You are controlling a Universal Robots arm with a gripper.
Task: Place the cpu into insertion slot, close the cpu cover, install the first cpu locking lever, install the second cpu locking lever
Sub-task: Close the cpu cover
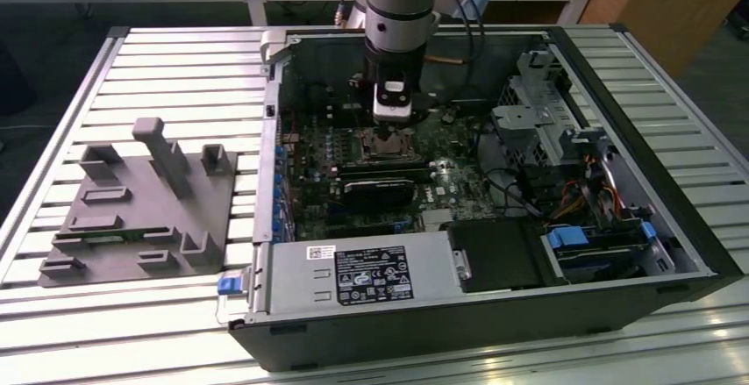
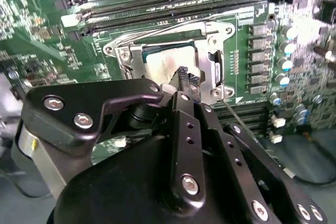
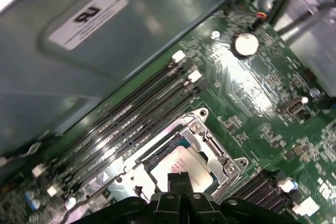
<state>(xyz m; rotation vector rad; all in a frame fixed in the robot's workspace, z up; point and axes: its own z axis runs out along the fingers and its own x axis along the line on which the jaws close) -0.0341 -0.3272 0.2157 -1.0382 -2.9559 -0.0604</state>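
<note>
Indoors, a slatted table [image 1: 175, 60] carries the case [image 1: 468, 337] — hand [image 3: 180, 178] pinched closed above the cpu [image 3: 185, 160].

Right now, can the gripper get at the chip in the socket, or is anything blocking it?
Likely yes. The gripper sits right over the chip, fingertips together, with nothing between. The metal frame rings the chip, but its window leaves the pale face bare.
</note>
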